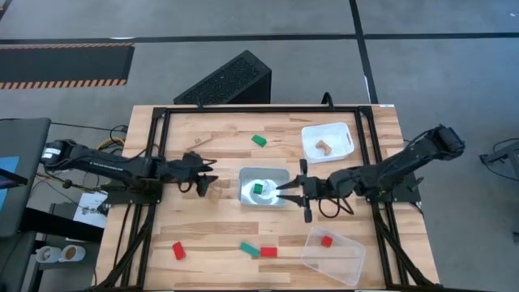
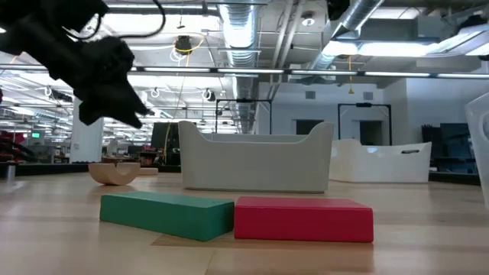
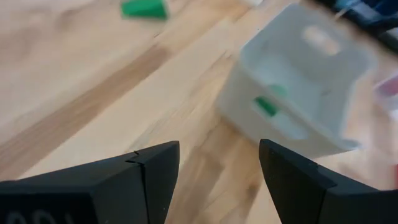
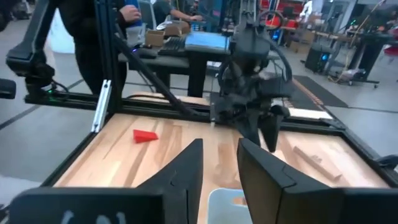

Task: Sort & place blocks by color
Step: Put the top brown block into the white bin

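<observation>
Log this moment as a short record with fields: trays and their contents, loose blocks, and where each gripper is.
middle tray: one green block inside
white tray: one plain wood block inside
clear tray: one red block inside
loose blocks on table: green wedge; red wedge; green flat block next to red flat block; wood piece by left gripper
left gripper: open, empty, left of the middle tray
right gripper: at the middle tray's right rim, nothing held
</observation>
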